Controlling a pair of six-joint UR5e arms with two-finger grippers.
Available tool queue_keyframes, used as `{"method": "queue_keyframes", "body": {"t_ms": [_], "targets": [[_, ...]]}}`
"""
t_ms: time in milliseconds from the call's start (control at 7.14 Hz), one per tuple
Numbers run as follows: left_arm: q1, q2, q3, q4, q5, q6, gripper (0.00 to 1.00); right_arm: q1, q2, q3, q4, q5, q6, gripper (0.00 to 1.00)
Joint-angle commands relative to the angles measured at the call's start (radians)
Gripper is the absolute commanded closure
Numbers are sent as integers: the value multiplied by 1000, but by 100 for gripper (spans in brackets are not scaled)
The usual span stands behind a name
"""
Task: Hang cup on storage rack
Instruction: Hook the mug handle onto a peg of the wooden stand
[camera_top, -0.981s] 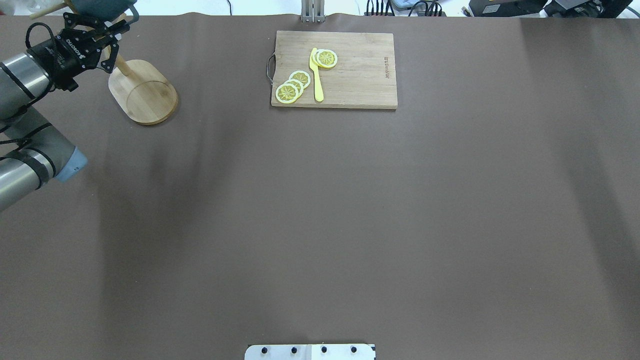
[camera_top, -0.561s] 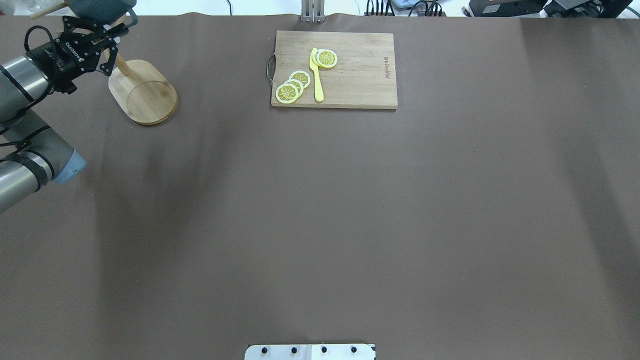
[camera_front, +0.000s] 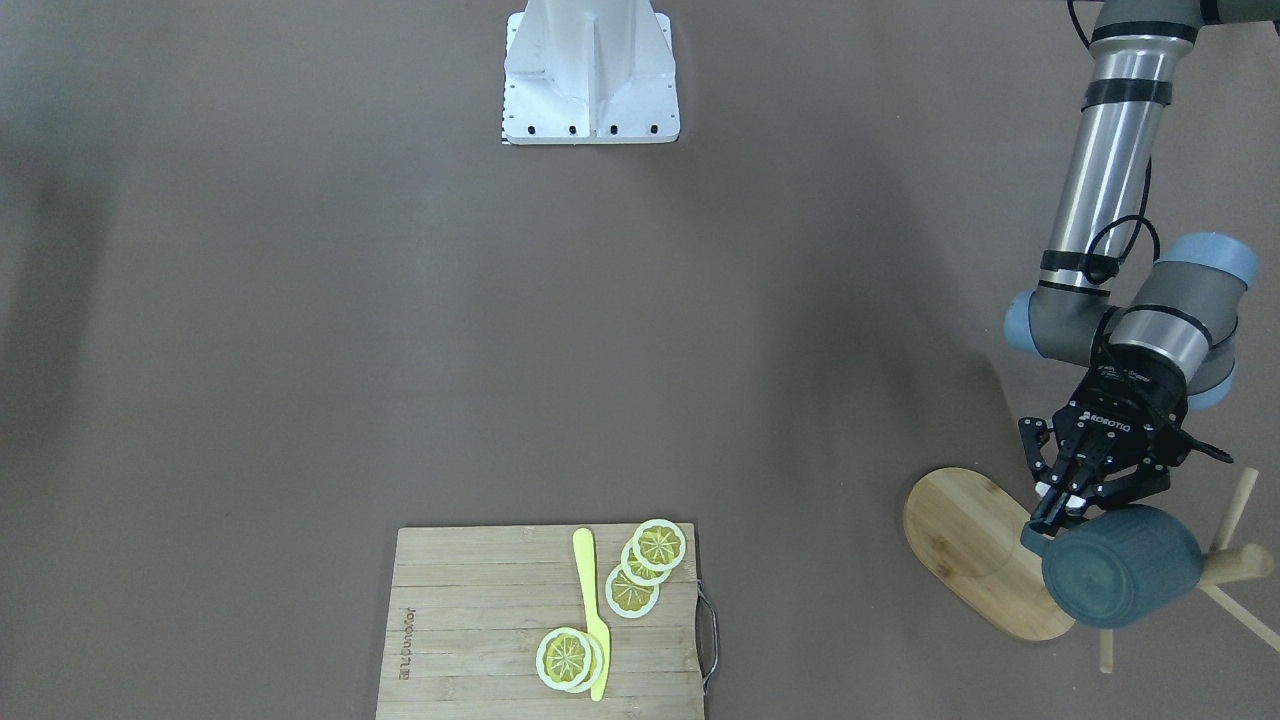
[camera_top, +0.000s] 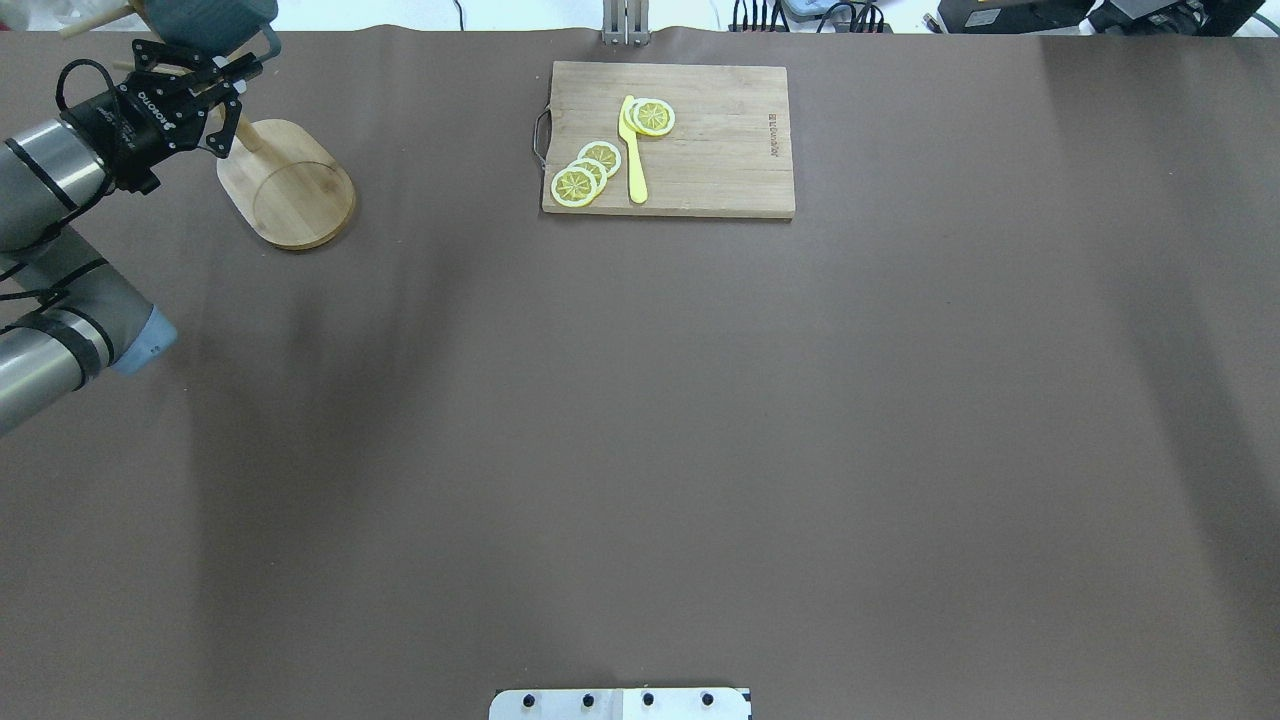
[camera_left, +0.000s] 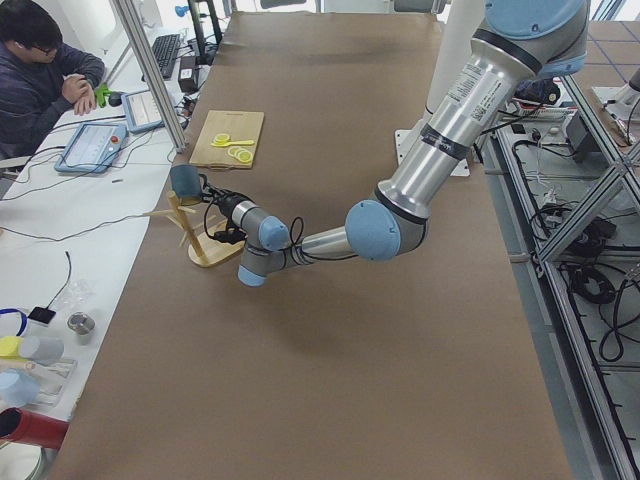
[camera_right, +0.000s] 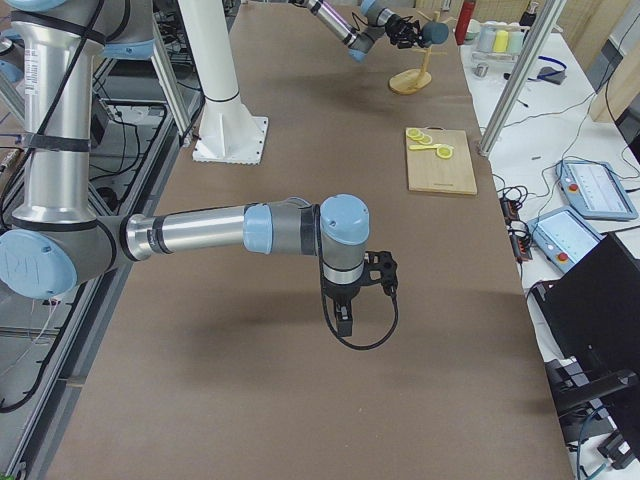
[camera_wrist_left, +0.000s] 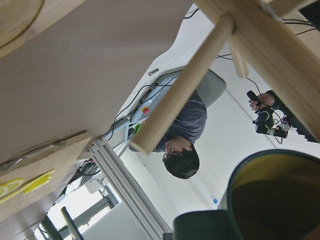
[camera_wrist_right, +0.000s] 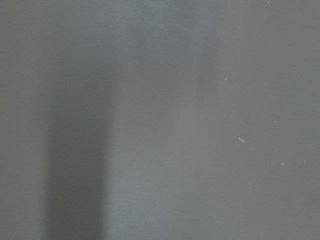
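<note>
The dark blue-grey cup (camera_front: 1120, 565) is held in the air on its side, over the far end of the storage rack's oval bamboo base (camera_front: 965, 540) and beside its pegs (camera_front: 1240, 562). My left gripper (camera_front: 1058, 508) is shut on the cup at its handle side. From overhead, the cup (camera_top: 205, 18) is at the top left edge above the rack base (camera_top: 290, 185), with the left gripper (camera_top: 228, 85) just below it. The left wrist view shows the cup's yellow inside (camera_wrist_left: 275, 200) under a peg (camera_wrist_left: 180, 85). My right gripper (camera_right: 344, 318) hangs over bare table; I cannot tell its state.
A rectangular bamboo cutting board (camera_top: 700, 140) with lemon slices (camera_top: 585, 172) and a yellow knife (camera_top: 633, 150) lies at the table's far middle. The white robot base (camera_front: 590, 70) stands on the near side. An operator (camera_left: 40, 70) sits past the table's far edge.
My left gripper and the cup have shifted slightly to the right beside the rack post. The grip on the cup is unchanged.
</note>
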Motion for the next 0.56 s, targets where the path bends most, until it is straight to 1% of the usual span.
{"method": "queue_keyframes", "body": {"t_ms": [0, 140, 280, 420], "targets": [[9, 0, 3, 0, 7, 2, 100, 0, 0, 0, 0, 0, 2, 0], [11, 0, 4, 0, 7, 2, 100, 0, 0, 0, 0, 0, 2, 0], [11, 0, 3, 0, 7, 2, 98, 0, 0, 0, 0, 0, 2, 0], [11, 0, 4, 0, 7, 2, 69, 0, 0, 0, 0, 0, 2, 0]]}}
